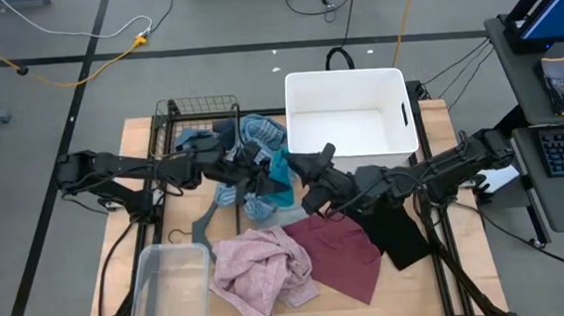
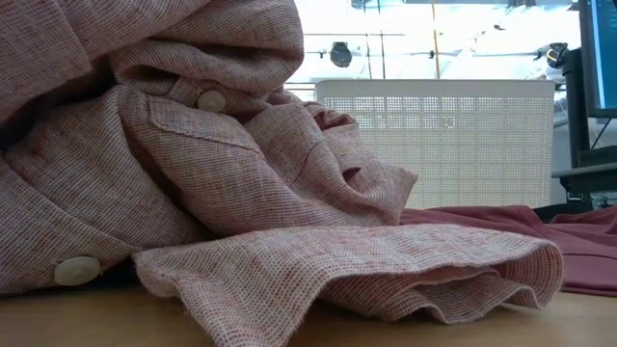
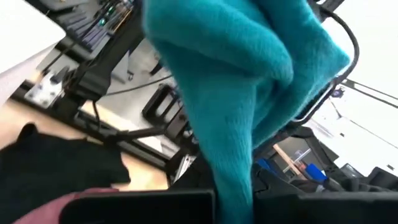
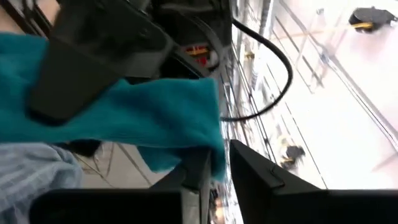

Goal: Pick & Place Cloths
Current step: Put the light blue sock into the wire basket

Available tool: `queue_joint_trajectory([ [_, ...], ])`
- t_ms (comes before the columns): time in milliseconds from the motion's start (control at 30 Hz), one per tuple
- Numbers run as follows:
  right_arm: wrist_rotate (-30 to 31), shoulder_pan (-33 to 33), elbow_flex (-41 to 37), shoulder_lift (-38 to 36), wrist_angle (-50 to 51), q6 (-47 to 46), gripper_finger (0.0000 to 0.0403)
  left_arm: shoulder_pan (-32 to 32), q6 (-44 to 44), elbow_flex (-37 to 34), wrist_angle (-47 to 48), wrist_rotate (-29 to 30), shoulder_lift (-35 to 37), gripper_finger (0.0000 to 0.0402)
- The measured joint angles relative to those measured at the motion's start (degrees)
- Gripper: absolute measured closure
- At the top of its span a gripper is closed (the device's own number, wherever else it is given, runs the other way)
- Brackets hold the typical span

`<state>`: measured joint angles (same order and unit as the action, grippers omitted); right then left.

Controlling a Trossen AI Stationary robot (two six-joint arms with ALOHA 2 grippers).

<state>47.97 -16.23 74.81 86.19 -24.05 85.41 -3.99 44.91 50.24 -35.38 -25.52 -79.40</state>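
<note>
The small teal cloth [image 1: 280, 171] sits at the table's middle, over the blue-striped towel [image 1: 256, 134], between my two grippers. My left gripper [image 1: 256, 175] reaches in from the left and is shut on the teal cloth [image 3: 236, 74]. My right gripper [image 1: 306, 166] comes from the right and is letting go of the cloth's other end [image 4: 155, 118]. The pink cloth [image 1: 260, 266] and the maroon cloth [image 1: 340, 249] lie near the front edge. The black shorts [image 1: 397, 235] lie under my right arm. The pink cloth [image 2: 193, 154] fills the low view. My left gripper [image 3: 233, 202] pinches a hanging fold of the teal cloth [image 3: 233, 177] between its two fingers, coming level from the table's left. The bulk of the cloth bunches beyond the fingertips. My right gripper [image 4: 217, 180] is letting go of the teal cloth's end corner [image 4: 214, 163], coming level from the table's right. The cloth runs from there across to the left gripper's finger [image 4: 87, 68].
A white bin [image 1: 350, 108] stands at the far right, a wire basket [image 1: 195, 119] at the far left. A clear plastic container [image 1: 167, 291] sits at the near left corner. A grey hanger [image 1: 202, 223] lies left of the pink cloth.
</note>
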Motion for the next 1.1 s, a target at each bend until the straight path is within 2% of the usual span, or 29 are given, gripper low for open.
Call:
queue_joint_trajectory([
  [367, 7.4, -1.1, -0.1, -0.7, -1.7, 2.4, 0.0328, -0.8, 0.9, 0.0, 10.7, 0.6, 0.1, 0.0400],
  [500, 8.0, -1.1, 0.0, -1.0, -2.1, 2.3, 0.0328, -1.3, 1.1, 0.0, 13.8, 0.6, 1.0, 0.0400],
  [633, 8.0, -1.1, 0.0, -0.9, -1.6, 2.3, 0.0328, -1.9, 0.2, 0.0, 19.9, 4.1, 3.9, 0.0400],
  [767, 8.0, -1.1, 0.0, -0.9, -1.6, 2.3, 0.0328, -3.0, -1.9, 0.0, 28.0, 10.8, 9.9, 0.0401],
  [1100, 7.8, -1.1, 0.0, -0.9, -9.0, 2.2, 0.0328, -8.2, -3.2, 0.0, 52.1, 37.4, 26.4, 0.0401],
])
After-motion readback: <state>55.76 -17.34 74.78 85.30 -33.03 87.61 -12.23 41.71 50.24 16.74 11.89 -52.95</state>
